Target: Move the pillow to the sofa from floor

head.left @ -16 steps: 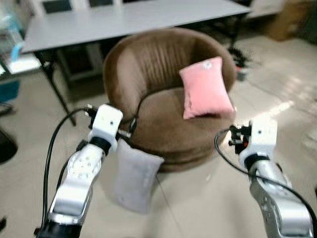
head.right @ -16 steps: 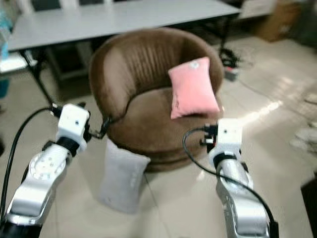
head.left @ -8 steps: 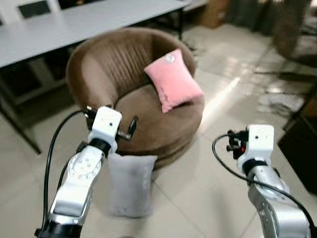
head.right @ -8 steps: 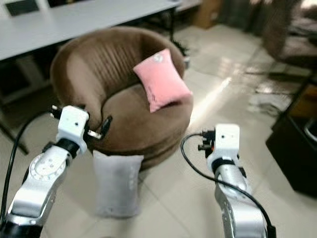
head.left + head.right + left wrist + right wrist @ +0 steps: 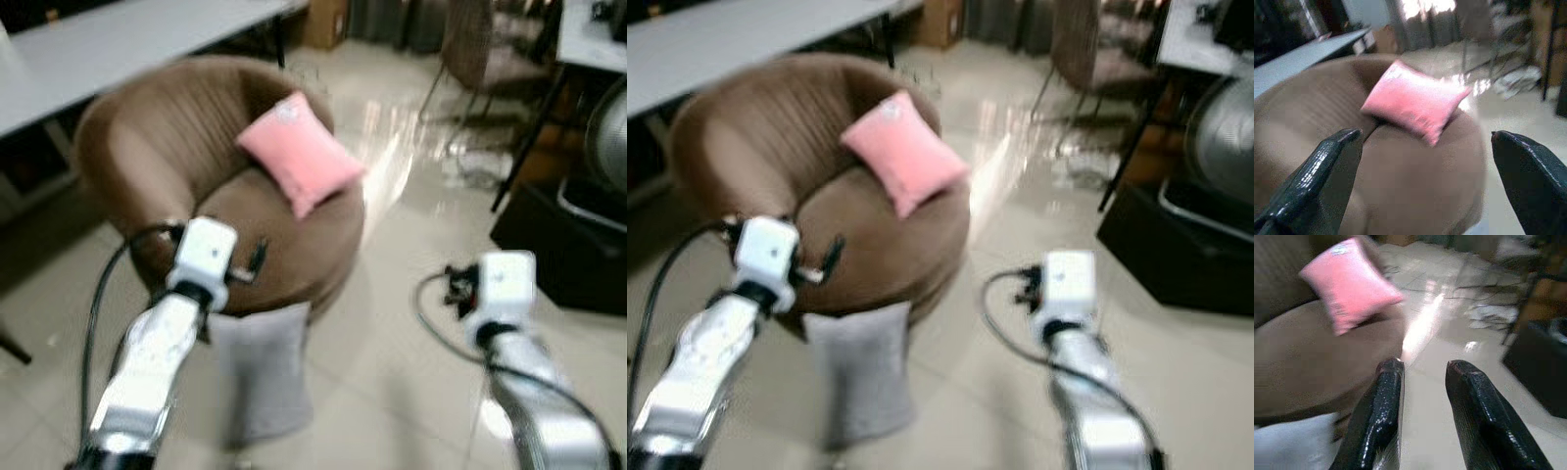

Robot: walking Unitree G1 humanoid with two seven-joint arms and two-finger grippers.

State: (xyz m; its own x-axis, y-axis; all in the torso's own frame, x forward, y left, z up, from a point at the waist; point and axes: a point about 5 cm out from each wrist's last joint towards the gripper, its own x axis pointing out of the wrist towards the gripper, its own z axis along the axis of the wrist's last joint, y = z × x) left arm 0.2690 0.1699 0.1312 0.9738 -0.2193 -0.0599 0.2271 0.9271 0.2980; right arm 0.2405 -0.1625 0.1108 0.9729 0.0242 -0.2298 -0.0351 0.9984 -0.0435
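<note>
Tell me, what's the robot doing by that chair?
It's here to lift the grey pillow off the floor onto the brown sofa, where a pink pillow already sits. The grey one leans against the sofa's base, untouched. The left gripper is wide open above the seat; the right gripper holds nothing.

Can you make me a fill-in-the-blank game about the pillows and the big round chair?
1. The pillow resting on the brown sofa is coloured ____.
2. The grey pillow stands on the ____, leaning against the sofa's front.
3. The left tool has its fingers spread wide and holds ____.
4. The grey pillow is nearer the ____ tool than the other one.

Missing words: pink; floor; nothing; left
</note>
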